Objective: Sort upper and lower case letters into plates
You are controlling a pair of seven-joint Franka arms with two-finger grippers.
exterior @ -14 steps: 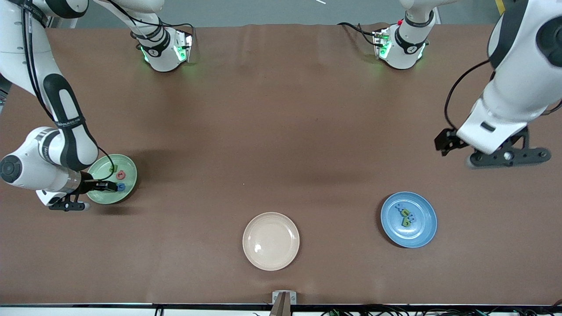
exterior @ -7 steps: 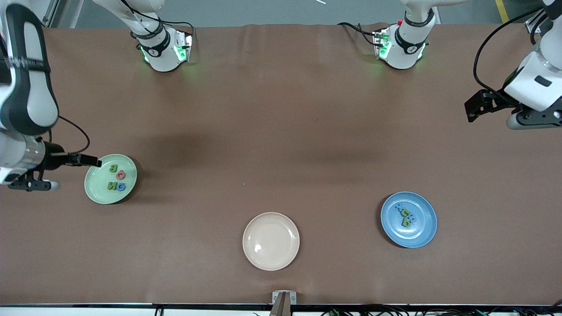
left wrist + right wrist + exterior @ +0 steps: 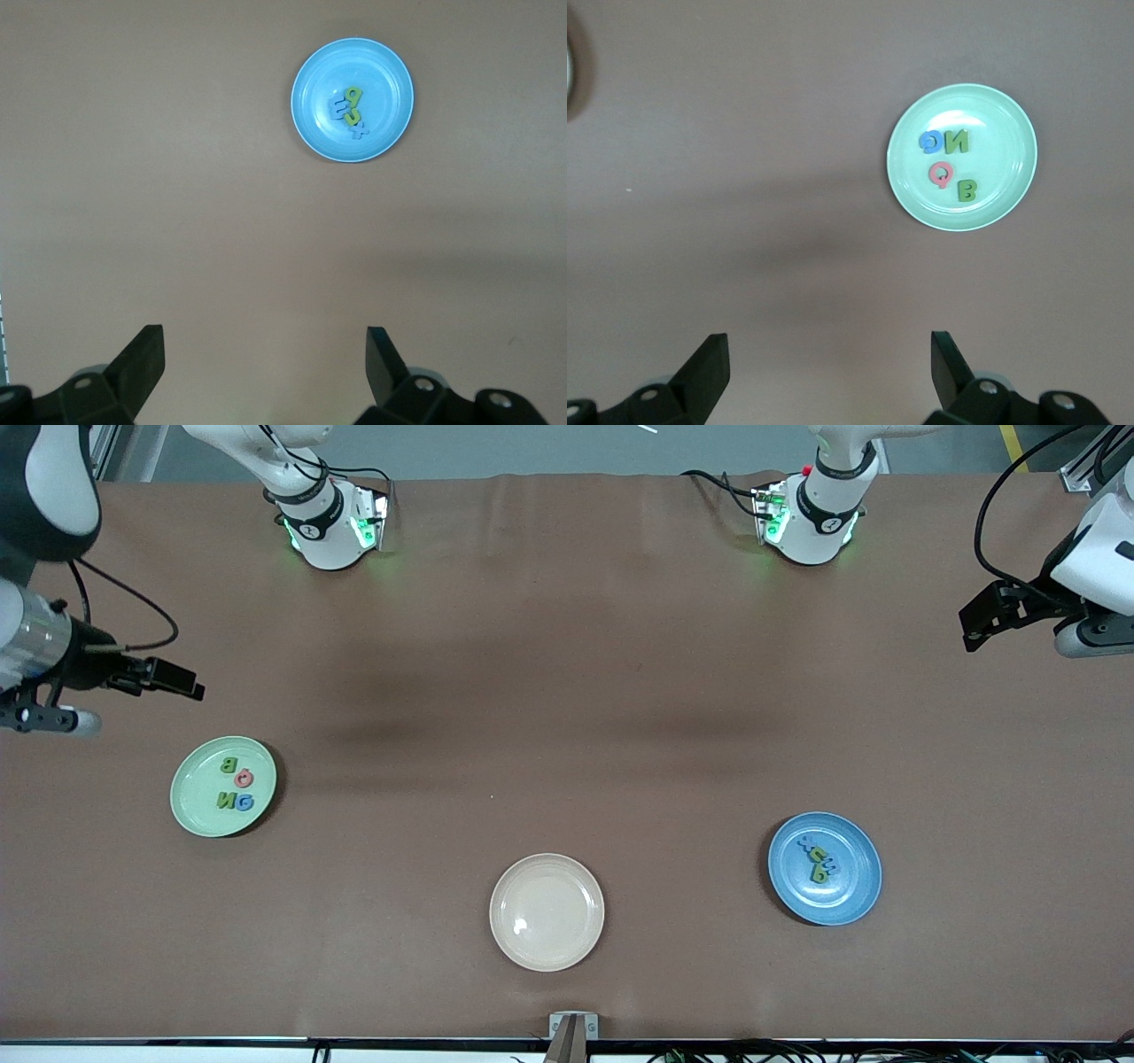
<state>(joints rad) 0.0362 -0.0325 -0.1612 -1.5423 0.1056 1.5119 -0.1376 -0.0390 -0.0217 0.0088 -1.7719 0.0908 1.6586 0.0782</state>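
Observation:
The pale mint green plate (image 3: 190,793) (image 3: 1005,146) lies toward the right arm's end of the table. It holds a green B (image 3: 229,764) (image 3: 968,189), a pinkish-red Q (image 3: 244,778) (image 3: 941,173), a green N (image 3: 227,802) (image 3: 956,141) and a blue G (image 3: 245,802) (image 3: 930,140). On the blue plate (image 3: 855,886) (image 3: 390,80), toward the left arm's end, sits a cluster of small letters (image 3: 818,859) (image 3: 350,111), blue and green. My right gripper (image 3: 49,719) (image 3: 829,345) hangs open and empty over bare table beside the green plate. The left gripper (image 3: 1094,638) (image 3: 266,341) is open and empty, high over the table's edge.
A cream-beige plate (image 3: 547,957) with nothing on it lies between the two plates, nearer the front camera; its rim (image 3: 570,71) also shows in the right wrist view. The two arm bases (image 3: 332,522) (image 3: 811,518) stand along the table's back edge.
The right gripper opened, left the green N on the green plate, then rose and drew away from it. The left arm lifted and moved out toward its end of the table.

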